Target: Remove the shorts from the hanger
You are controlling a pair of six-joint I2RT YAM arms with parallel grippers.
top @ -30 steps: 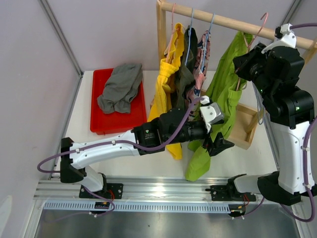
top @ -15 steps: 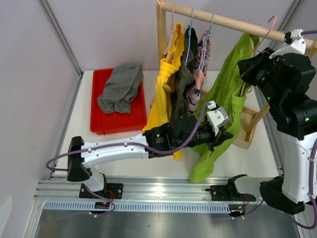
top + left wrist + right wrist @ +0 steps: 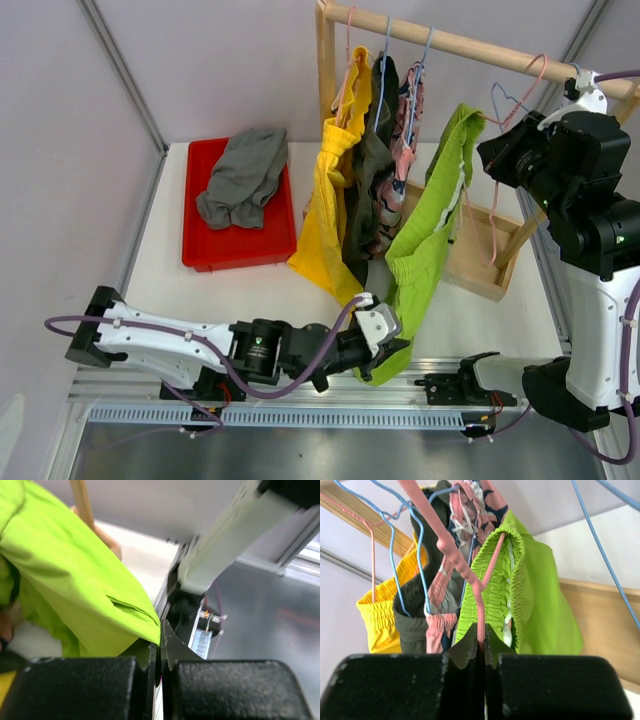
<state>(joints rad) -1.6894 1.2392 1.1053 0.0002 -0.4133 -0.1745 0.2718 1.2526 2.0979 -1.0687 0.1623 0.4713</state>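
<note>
Left arm has pulled way back since a second ago and now lies low along the near edge. Its left gripper (image 3: 385, 345) is clamped on the bottom hem of the lime green shorts (image 3: 425, 240). The left wrist view confirms it, fingers pinched tight on the cloth edge. That stretches the shorts in a long diagonal from the pink hanger (image 3: 457, 561) down toward the front rail (image 3: 300, 385). The waistband has slid further off than before but is still hooked on the wire. The right gripper (image 3: 497, 150) is up by the wooden rod (image 3: 470, 45), squeezed shut on that hanger's wire.

The yellow shorts (image 3: 325, 220), olive shorts (image 3: 372, 180) and floral shorts (image 3: 412, 110) all hang on the rod like before. The grey shorts (image 3: 240, 175) sit crumpled in the red tray (image 3: 235, 250) at the back left of the white table (image 3: 150, 300). A shallow wooden box (image 3: 495, 285) is under the rack on the right. Plain pale walls (image 3: 200, 60) all around, with metal corner posts.
</note>
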